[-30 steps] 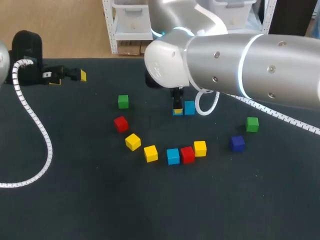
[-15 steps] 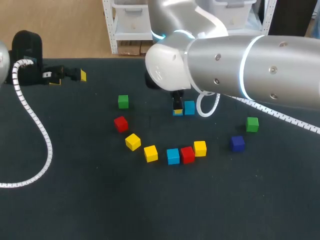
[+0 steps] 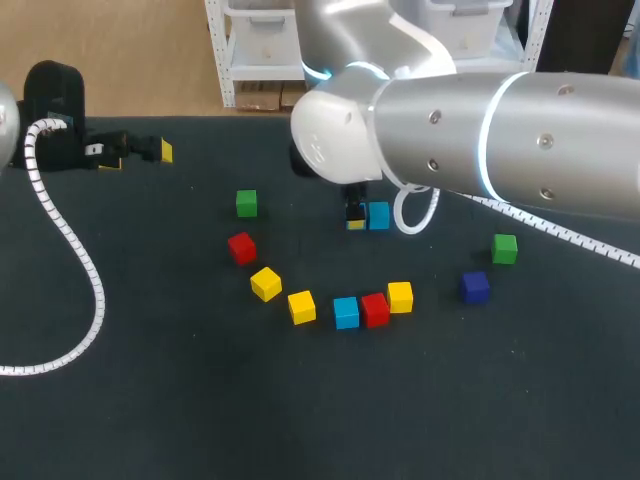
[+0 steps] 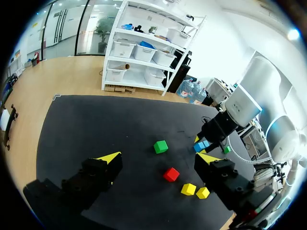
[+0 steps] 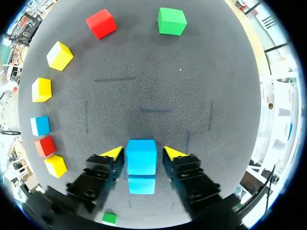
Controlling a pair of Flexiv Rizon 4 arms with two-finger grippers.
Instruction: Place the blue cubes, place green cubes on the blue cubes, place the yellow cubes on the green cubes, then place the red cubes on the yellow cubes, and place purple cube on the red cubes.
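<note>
Two light blue cubes sit side by side at mid table. One blue cube [image 5: 141, 156] lies between the fingers of my right gripper [image 5: 143, 153], with a thin gap on each side, so the gripper is open. The second blue cube [image 5: 142, 184] [image 3: 378, 215] touches it, further back under the wrist. In the head view my right gripper [image 3: 354, 213] points down over them. My left gripper [image 3: 140, 150] [image 4: 158, 160] hovers wide open and empty at the far left. Loose cubes: green [image 3: 246, 203], red [image 3: 241, 247], two yellow [image 3: 265, 283] [image 3: 301, 306], blue [image 3: 346, 312], red [image 3: 375, 309], yellow [image 3: 400, 296], purple [image 3: 475, 286], green [image 3: 505, 248].
My right arm [image 3: 500, 140] crosses the far right of the dark table [image 3: 200, 400], hiding part of it. A white coiled cable [image 3: 80, 260] from the left arm trails over the table's left side.
My right gripper's fingers have spread apart and let go of the blue cube, which now rests on the table beside the other one. The left arm has not moved.
</note>
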